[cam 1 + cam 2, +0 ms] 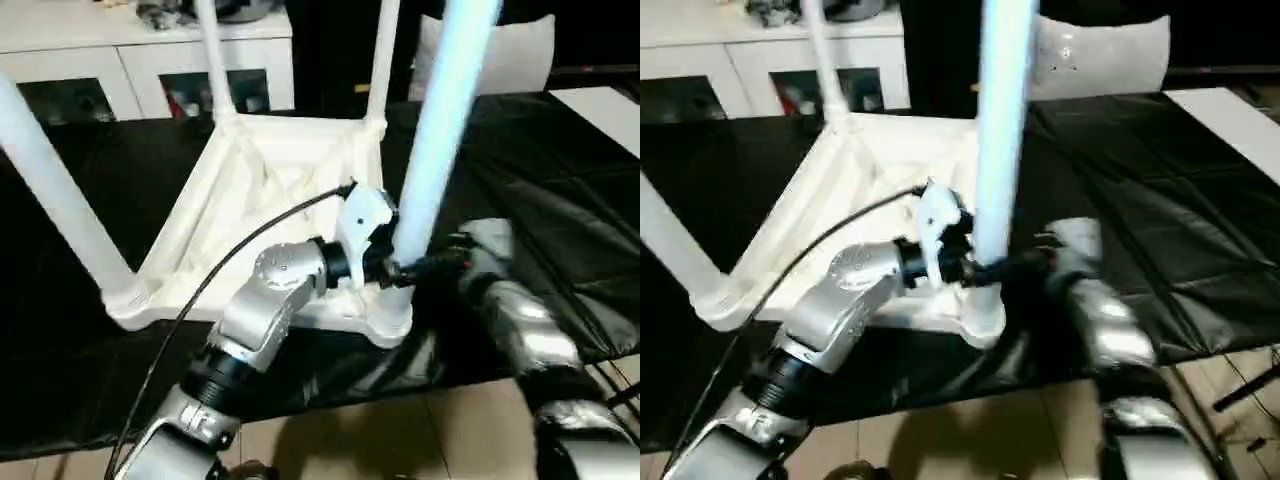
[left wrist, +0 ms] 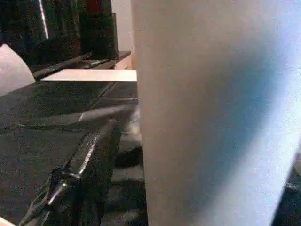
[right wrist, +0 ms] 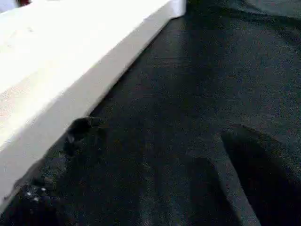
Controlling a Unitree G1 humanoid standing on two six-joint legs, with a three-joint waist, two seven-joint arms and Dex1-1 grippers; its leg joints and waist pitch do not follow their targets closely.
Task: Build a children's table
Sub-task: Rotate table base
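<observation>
The white children's table top (image 1: pixel 270 180) lies upside down on the black cloth, ribs facing up. Four white legs stand in its corner sockets: two at the back (image 1: pixel 212 60) (image 1: pixel 382 60), one at the left (image 1: pixel 50 190), and a near-right leg (image 1: pixel 440 130). My left gripper (image 1: pixel 395 268) is shut around the near-right leg just above its socket (image 1: pixel 390 320). That leg (image 2: pixel 211 113) sits close against one black finger (image 2: pixel 80 174). My right gripper (image 1: pixel 445 258) hovers open just right of the same leg's base, low over the cloth, with the table top's edge (image 3: pixel 70 89) beside it.
A white cabinet (image 1: pixel 150 50) stands behind the work table. A white cushion (image 1: pixel 520 50) and a white board (image 1: pixel 610 110) lie at the back right. The cloth's front edge drops to a tiled floor (image 1: pixel 400 430). A black cable (image 1: pixel 230 260) runs along my left arm.
</observation>
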